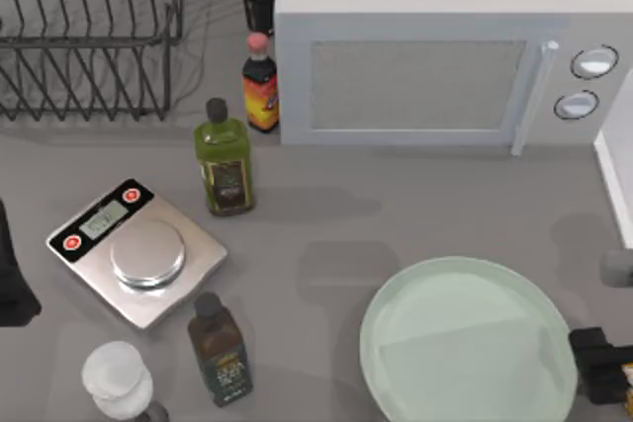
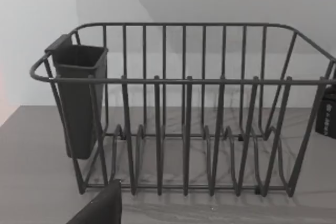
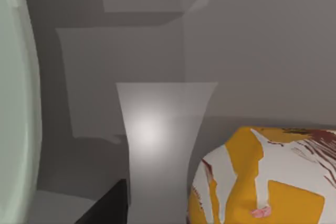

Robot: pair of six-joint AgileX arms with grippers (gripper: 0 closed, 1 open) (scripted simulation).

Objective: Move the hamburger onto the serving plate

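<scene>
My right gripper (image 1: 605, 368) is at the right edge of the bench, near the front right corner, just beside the rim of the serving plate (image 1: 465, 343). Whether my right fingers are open or closed cannot be determined.

The hamburger (image 3: 268, 179) is close under my right wrist camera: orange-yellow with pale patches, resting on the bench next to a pale, waisted patch of light. From above, a sliver of the hamburger shows at the right edge, just past the gripper. Whether the fingers touch it cannot be determined. The serving plate is bare and lies at the front of the bench, right of centre.

My left arm (image 1: 12, 274) is parked at the left edge of the bench. Its wrist camera faces the wire dish rack (image 2: 184, 114) at the back left corner. The state of my left fingers cannot be determined.

Other items on the bench:
- kitchen scale (image 1: 138, 254), front left
- olive oil bottle (image 1: 226, 160), behind the scale
- dark bottle (image 1: 220, 348), in front of the scale
- microwave (image 1: 435, 46), along the back edge
</scene>
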